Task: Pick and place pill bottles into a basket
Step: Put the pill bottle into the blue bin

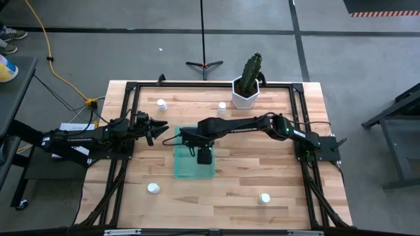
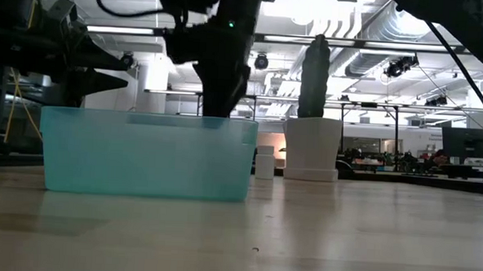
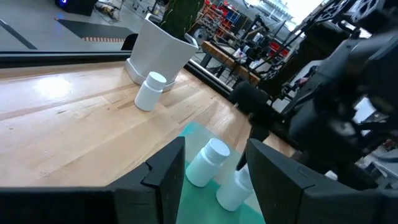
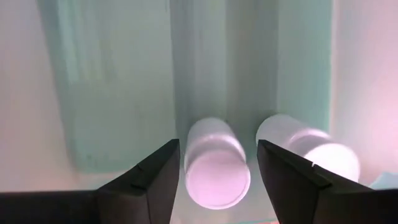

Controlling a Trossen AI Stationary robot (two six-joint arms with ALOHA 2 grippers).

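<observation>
The bench (image 1: 275, 170) under me is pale wood inside a black frame. My basket (image 1: 186, 168) sits a little toward the left of its middle, a see-through green bin with low walls. A white hexagonal cactus pot (image 1: 245, 96) stands at the far edge, right of centre.

My right gripper (image 4: 217, 163) hangs over the basket's far end, pointing down into it. Its fingers (image 4: 152, 177) stand moderately apart with a pill bottle (image 4: 216, 162) standing between them on the basket floor; I cannot tell if they touch it. A second bottle (image 4: 311, 149) stands just beside the first, also inside the basket.

My left gripper (image 1: 157, 129) waits just off the basket's far left corner, above the bench, moderately open and holding nothing.

Four more bottles stand on the bench: one (image 1: 161, 103) near the far left corner, one (image 1: 222, 106) just left of the pot, one (image 1: 153, 189) toward the near left, one (image 1: 264, 198) toward the near right.
</observation>
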